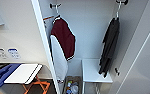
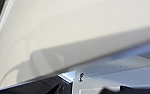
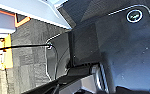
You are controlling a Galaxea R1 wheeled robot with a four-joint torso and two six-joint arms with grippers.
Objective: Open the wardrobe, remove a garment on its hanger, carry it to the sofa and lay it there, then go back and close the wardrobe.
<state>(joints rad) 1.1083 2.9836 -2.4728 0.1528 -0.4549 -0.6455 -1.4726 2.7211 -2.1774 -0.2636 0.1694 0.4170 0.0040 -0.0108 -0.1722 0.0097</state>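
The wardrobe stands open in the head view, its left door and right door swung wide. On the right inside, the long dark garment hangs from a white hanger hooked on a peg. On the left hangs a maroon jacket with white sleeves. A white wardrobe door panel lies close before the left wrist camera. Dark carpet and the robot's dark base show in the right wrist view.
A white shelf sits low inside the wardrobe, with a box of small items beside it on the floor. Left of the wardrobe are a blue and white board on orange legs and wall sockets.
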